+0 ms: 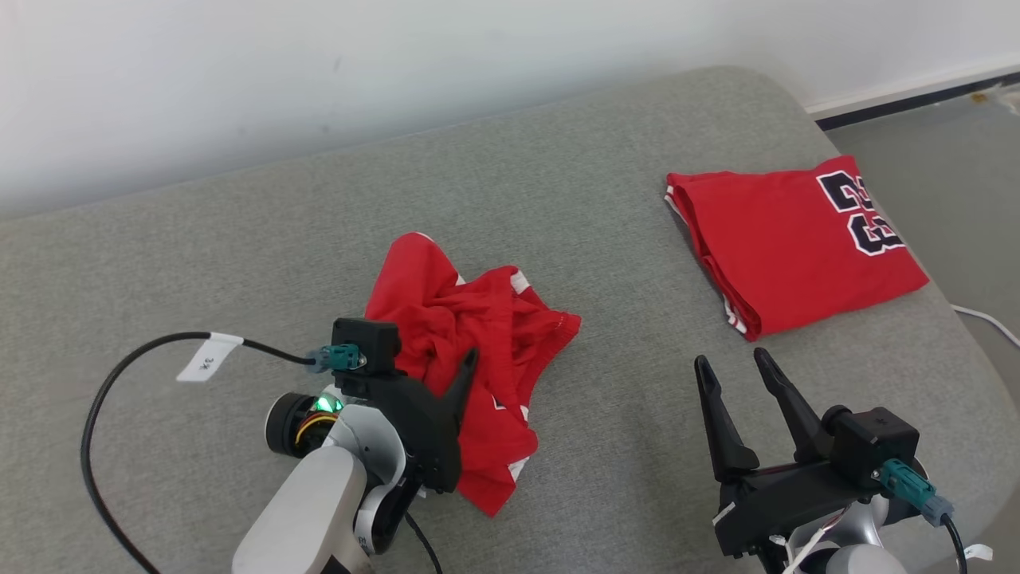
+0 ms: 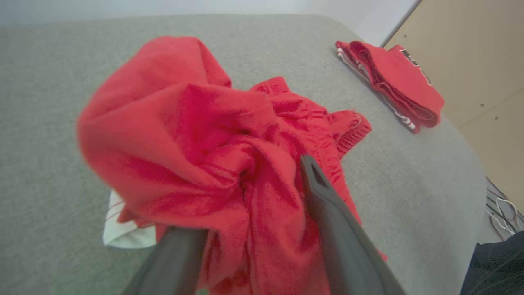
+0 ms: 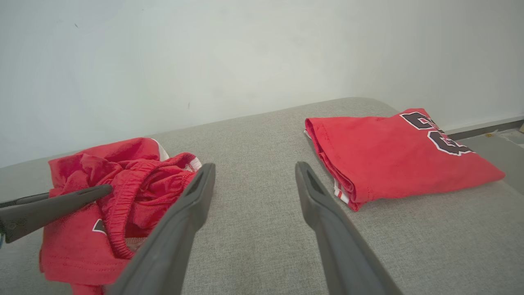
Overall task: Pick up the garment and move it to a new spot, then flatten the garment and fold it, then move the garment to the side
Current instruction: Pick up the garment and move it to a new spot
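Your L claw (image 2: 245, 196), jaws spread, straddles crumpled red shorts (image 1: 446, 311) at 7 o'clock, pinching nothing; R claw (image 1: 731, 360) wide open, empty, standing clear; folded jersey (image 1: 797, 247) parked at 3 o'clock.

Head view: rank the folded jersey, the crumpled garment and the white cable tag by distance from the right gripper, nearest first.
1. folded jersey: just ahead of the right gripper, its near corner almost at the fingertips, on the right.
2. crumpled garment: off to the gripper's left, mid-cushion.
3. white cable tag: far left, beyond the garment.
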{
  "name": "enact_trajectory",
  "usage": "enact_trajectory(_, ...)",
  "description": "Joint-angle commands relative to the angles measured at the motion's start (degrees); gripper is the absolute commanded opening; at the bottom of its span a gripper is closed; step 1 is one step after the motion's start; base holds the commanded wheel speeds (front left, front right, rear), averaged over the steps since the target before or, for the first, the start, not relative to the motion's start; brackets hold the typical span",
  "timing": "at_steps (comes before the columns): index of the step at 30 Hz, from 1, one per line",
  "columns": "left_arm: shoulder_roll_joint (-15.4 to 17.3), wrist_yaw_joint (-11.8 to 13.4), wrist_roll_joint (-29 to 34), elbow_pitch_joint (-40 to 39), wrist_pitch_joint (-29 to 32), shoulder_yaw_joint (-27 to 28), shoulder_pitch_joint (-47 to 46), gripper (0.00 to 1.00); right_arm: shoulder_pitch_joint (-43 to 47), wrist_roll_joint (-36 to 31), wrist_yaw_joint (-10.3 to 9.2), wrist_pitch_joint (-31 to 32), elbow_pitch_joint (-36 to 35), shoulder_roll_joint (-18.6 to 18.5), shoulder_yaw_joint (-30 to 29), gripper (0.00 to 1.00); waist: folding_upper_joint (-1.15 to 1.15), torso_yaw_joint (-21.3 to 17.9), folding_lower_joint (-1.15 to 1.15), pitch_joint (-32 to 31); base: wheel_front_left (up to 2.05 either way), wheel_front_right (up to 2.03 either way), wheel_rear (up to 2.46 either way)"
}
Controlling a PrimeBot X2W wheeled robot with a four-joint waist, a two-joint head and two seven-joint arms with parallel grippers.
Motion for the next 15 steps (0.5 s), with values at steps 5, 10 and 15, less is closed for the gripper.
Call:
enact_trajectory(5,0.8,-0.3,0.3,-0.2,-5.1,0.7,0.1,1.0,-0.1,-0.8,0.03,0.4,0.5,0.0,-0.9,1.0,-0.01,3.9,-0.01,-2.0,0.0,0.0,0.0)
enact_trajectory(10,2.3,0.0,-0.4,-3.7,-12.0,3.0,3.1,1.0,1.4,-1.7,0.03,1.4,0.6,0.0,-2.4,1.0,-0.01,7.8,-0.01,-4.9,0.0,0.0,0.0)
enact_trajectory(15,4.7,0.0,-1.2,-9.3,-19.8,5.7,8.4,1.0,2.6,-1.5,0.03,1.1,0.6,0.0,-3.1,1.0,-0.01,11.3,-0.01,-7.4,0.0,0.0,0.0)
